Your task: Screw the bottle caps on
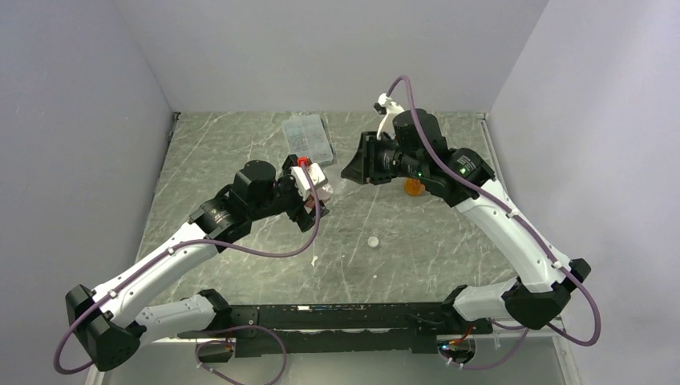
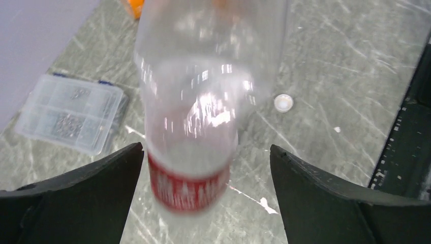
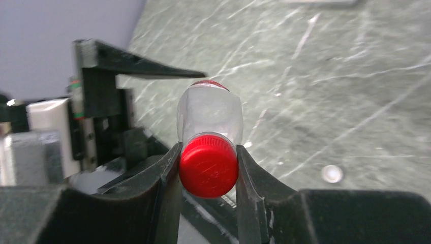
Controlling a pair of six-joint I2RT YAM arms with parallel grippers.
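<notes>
Overhead view: left gripper (image 1: 314,191) and right gripper (image 1: 353,167) meeting above middle of desk (image 1: 240,144). Orange bottle (image 1: 413,187) standing just beside right arm. Whitish cap (image 1: 373,241) lying loose nearer arm bases.

Left wrist view: jaws standing wide apart. Clear bottle (image 2: 193,127) with red label hanging between them, touching neither.

Right wrist view: right gripper clamping red cap (image 3: 208,166), bottle sticking out beyond.

Risk: bottle hanging by cap alone. If threads are only partly catching, bottle could be dropping to desk.
</notes>
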